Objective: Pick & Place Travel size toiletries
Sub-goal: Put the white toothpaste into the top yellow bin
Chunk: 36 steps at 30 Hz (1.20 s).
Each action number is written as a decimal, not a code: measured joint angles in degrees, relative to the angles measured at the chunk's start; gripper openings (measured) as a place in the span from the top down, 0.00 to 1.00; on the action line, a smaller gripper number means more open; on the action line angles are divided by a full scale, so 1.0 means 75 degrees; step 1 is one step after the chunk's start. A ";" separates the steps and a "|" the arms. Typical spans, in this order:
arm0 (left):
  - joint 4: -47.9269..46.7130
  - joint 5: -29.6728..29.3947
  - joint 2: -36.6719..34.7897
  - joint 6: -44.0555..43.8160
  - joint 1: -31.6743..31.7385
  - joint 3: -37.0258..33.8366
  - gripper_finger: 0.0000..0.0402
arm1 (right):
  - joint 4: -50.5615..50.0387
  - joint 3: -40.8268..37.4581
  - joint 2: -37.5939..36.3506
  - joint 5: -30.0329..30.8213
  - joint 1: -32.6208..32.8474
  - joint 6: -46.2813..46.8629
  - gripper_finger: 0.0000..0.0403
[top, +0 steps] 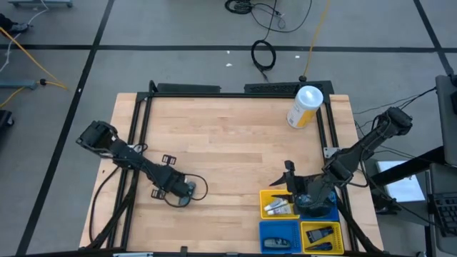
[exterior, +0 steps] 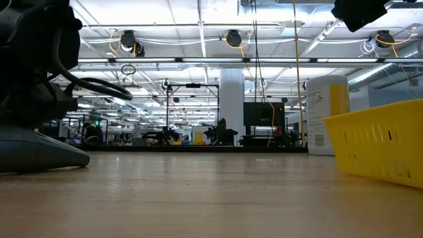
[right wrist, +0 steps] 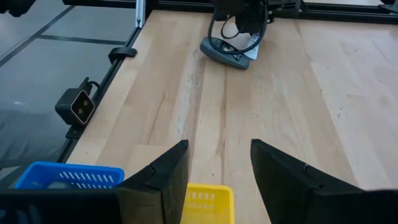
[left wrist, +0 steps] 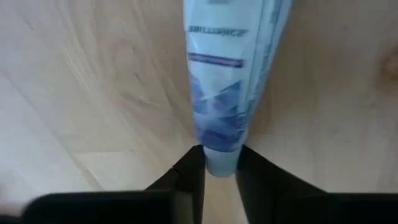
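While the left gripper (left wrist: 219,167) pinches the white-and-blue tube (left wrist: 227,81) flat on the tabletop (top: 228,135) toward its left side, the right gripper (right wrist: 219,163) hovers over the yellow bin (top: 275,196), fingers apart, empty.

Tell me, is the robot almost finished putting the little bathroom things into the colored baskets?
Partly. Some small items already lie in the yellow bin and in the two bins nearer the table's edge. Right now the left end effector has its fingers on either side of a blue-and-white tube lying on the table; it has not been lifted or carried over yet. The right end effector hangs open over the bins.
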 joint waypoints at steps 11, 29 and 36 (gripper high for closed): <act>-0.0004 0.0262 0.0009 -0.0297 0.0257 0.0019 0.92 | -0.0017 0.0000 0.0000 -0.0006 -0.0001 0.0013 0.59; -0.0961 -0.1164 0.0038 -0.0396 0.0261 0.2639 0.92 | -0.0136 0.0000 0.0002 -0.0012 -0.0001 0.0004 0.59; 0.0018 -0.2419 0.0029 0.0352 0.0263 0.3602 0.92 | 0.0114 0.0000 0.0000 0.0006 -0.0001 -0.0357 0.59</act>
